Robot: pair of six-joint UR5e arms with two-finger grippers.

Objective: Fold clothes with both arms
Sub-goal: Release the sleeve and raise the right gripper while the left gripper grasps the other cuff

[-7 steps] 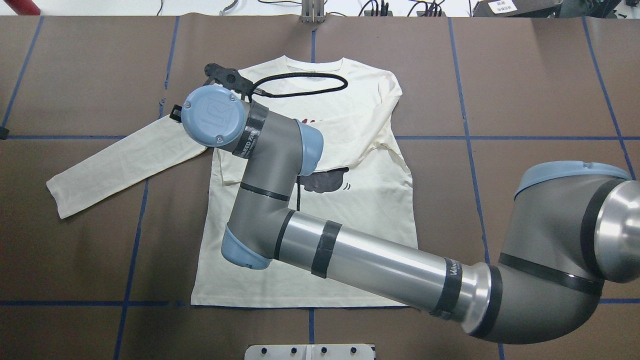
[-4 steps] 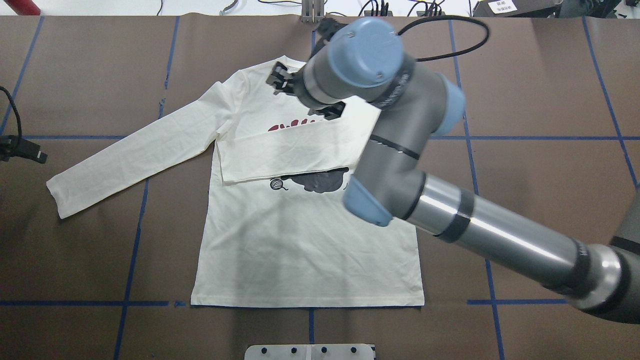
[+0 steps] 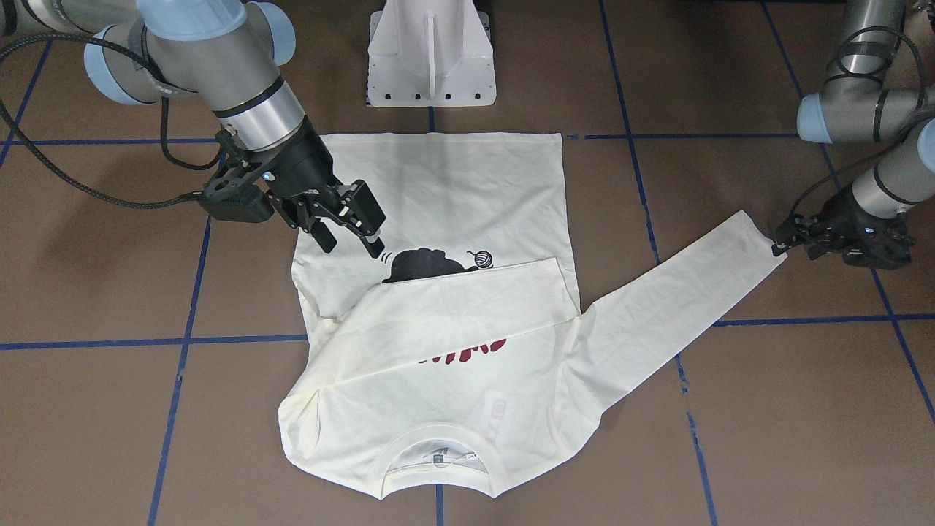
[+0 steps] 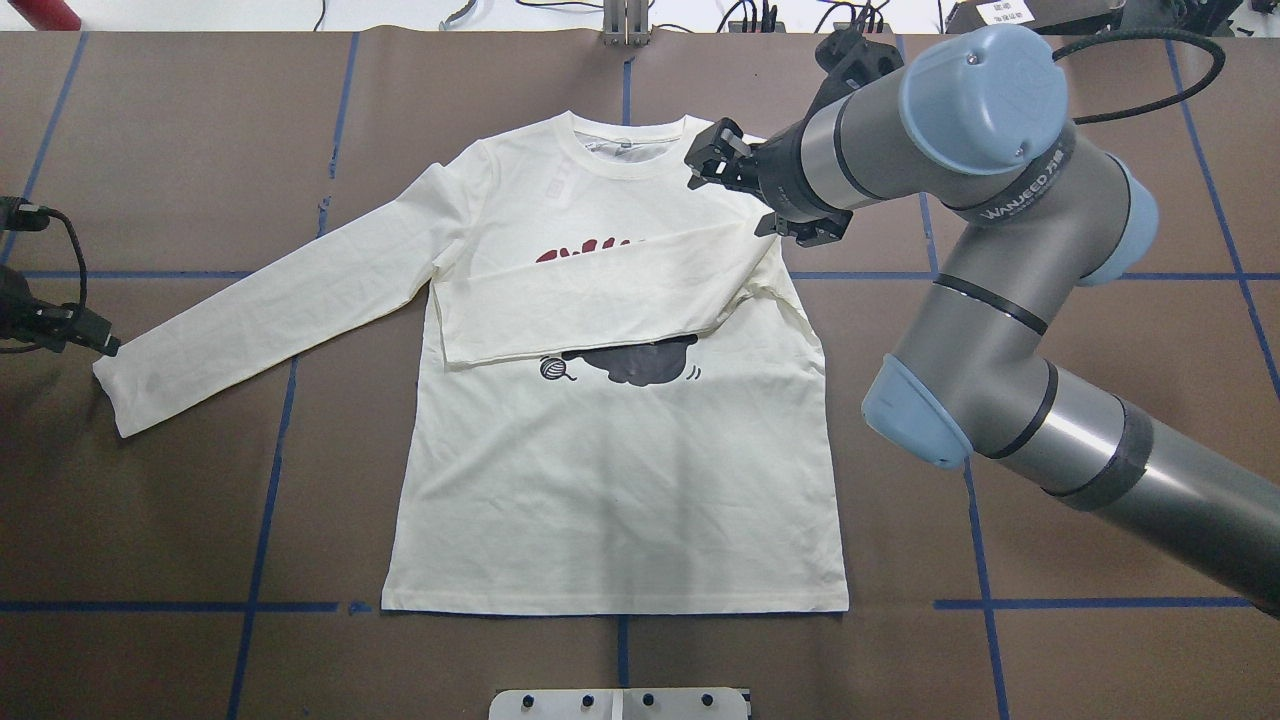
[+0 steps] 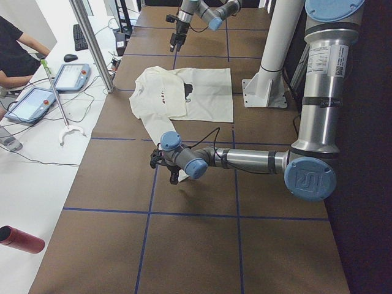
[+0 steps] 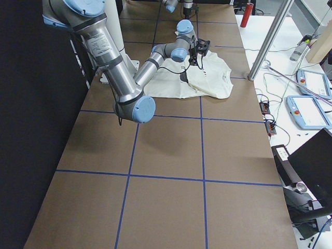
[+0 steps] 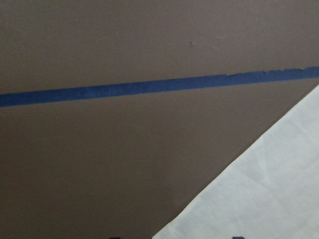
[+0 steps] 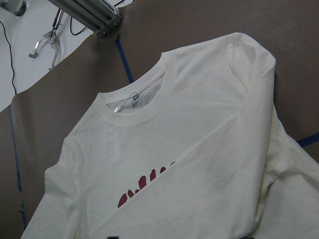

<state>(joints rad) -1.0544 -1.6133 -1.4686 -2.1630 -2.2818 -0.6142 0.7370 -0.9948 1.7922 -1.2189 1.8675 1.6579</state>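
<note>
The cream-white T-shirt (image 4: pixel 610 480) lies flat on the brown table, print side up. One sleeve (image 4: pixel 600 300) is folded across the chest and covers part of the dark-red lettering (image 4: pixel 590 250) above the black cat (image 4: pixel 640 362). The other sleeve (image 4: pixel 270 300) stretches out to the view's left. My right gripper (image 4: pixel 705 160) is open and empty, over the shirt's shoulder by the neckline; it also shows in the front view (image 3: pixel 353 250). My left gripper (image 4: pixel 105 345) sits low at the stretched sleeve's cuff (image 3: pixel 760 245); its wrist view shows the tips apart around the cuff edge (image 7: pixel 259 199).
The white pedestal (image 3: pixel 431 51) stands at the table's near edge by the shirt's hem. Blue tape lines (image 4: pixel 140 606) mark a grid on the table. A metal post (image 5: pixel 92 43), operator tablets (image 5: pixel 30 104) and a red cylinder (image 5: pixel 21 239) lie beyond the far edge.
My right arm has swung back from the shirt's right shoulder to its left shoulder, leaving the sleeve folded across the chest. My left gripper has come in to the stretched sleeve's cuff.
</note>
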